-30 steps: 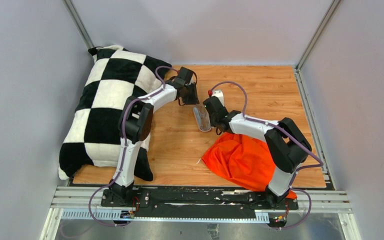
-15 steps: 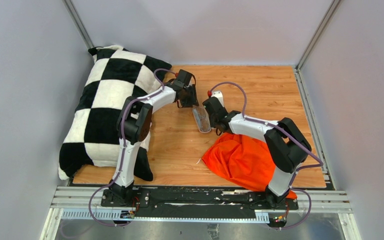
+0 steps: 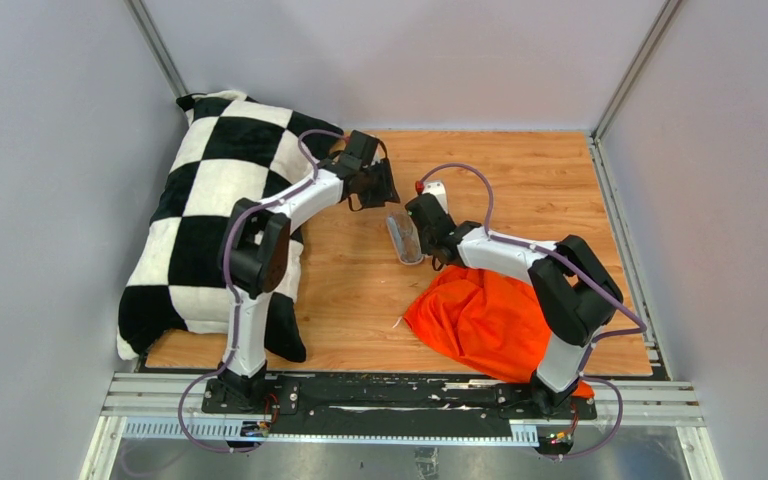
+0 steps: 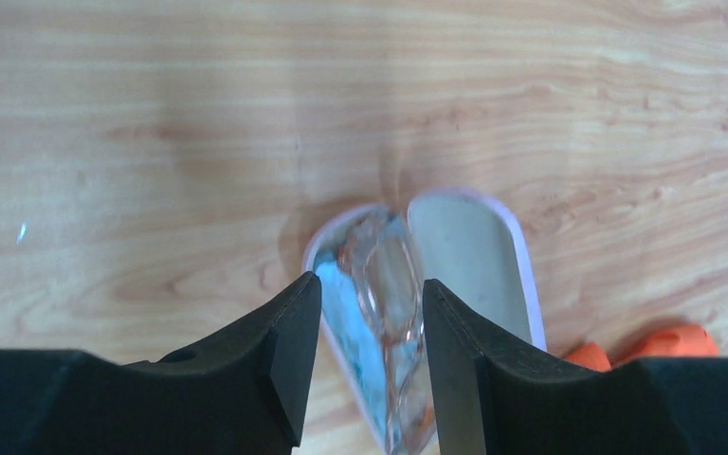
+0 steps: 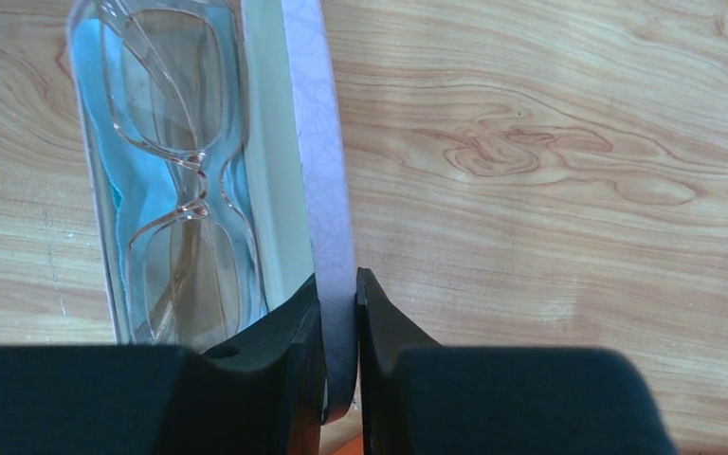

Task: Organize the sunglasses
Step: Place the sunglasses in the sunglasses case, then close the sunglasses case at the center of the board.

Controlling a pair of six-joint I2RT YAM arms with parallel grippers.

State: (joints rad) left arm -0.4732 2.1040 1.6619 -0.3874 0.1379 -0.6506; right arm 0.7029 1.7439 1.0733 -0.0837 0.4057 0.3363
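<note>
**Sunglasses** (image 5: 180,180): lying folded inside the open case (image 5: 327,142), bedded on the light blue cloth (image 5: 137,194) in the case's tray half. Nothing is seen hanging over the case's rim.

**Left hand** (image 4: 370,284): released. The fingers are spread and nothing is held between them. The sunglasses are seen through the gap, lower down, in the case.
- Change noted: over the last half second this hand has been lifted up from the case, with little sideways travel.
- The elbow has been swung away from the case as well.
- The sunglasses were not carried along; they stayed in the case.

**Right hand** (image 5: 339,284): clenched on the thin edge of the case's lid, which is held raised beside the tray half. No shift relative to the case is noted over the last second.

**Case:** resting on the desk (image 3: 520,180), unmoved. An orange cloth (image 3: 480,315) lies near the case, on the side away from the pillow. Whether the two touch cannot be told.

**Judgement:**
- The placing step is taken as finished, since the sunglasses are seated and the left hand is clear of them.
- Closing is taken as what remains. The lid would have to be folded over the tray half, and it is already gripped for that.
- Risk: a fold of the blue cloth or a frame edge could be pinched at the rim if the lid is brought down skewed.
- The case could also slide on the desk if it is not steadied.
</note>
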